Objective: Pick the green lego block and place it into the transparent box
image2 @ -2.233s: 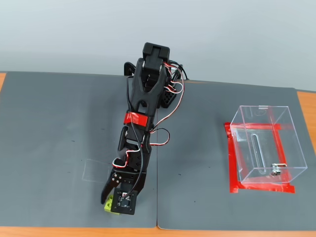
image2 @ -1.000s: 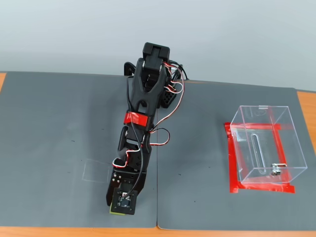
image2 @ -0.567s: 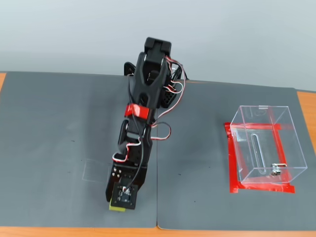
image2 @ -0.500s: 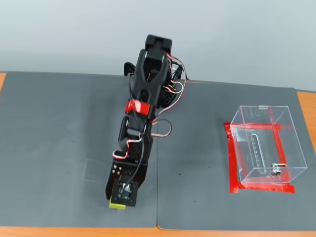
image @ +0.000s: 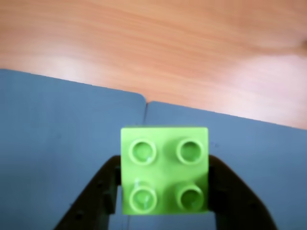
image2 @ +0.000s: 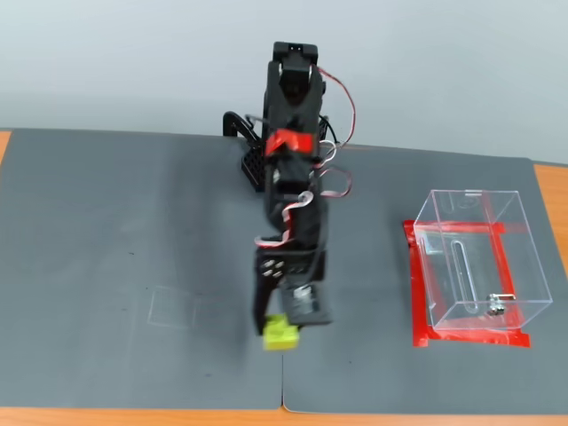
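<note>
The green lego block is a lime square brick with four studs. In the wrist view it sits between my two black fingers, which press its left and right sides. In the fixed view the block shows at the tip of my gripper, near the front edge of the grey mat; it is held well above the mat. The transparent box stands to the right on a red taped square, open at the top and empty, well apart from the gripper.
Two grey mats cover the table, with a seam between them under the gripper. The wooden table edge lies just beyond the mats. A faint square outline is drawn on the left mat. The arm's base stands at the back.
</note>
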`<action>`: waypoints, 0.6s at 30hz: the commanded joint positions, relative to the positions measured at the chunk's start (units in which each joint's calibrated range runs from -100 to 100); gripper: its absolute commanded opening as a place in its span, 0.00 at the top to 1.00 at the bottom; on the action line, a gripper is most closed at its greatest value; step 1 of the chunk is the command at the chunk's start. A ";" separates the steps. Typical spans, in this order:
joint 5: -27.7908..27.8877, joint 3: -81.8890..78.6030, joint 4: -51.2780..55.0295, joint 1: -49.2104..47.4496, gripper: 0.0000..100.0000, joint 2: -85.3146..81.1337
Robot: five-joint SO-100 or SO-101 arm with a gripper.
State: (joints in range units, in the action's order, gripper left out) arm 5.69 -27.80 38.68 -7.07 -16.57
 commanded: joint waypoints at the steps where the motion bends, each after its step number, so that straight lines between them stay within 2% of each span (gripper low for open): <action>1: 0.28 1.88 1.16 -5.72 0.87 -5.35; 18: 0.28 2.87 0.47 -33.17 0.87 -10.86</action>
State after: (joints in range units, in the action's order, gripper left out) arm 5.69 -27.80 39.72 -36.18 -24.47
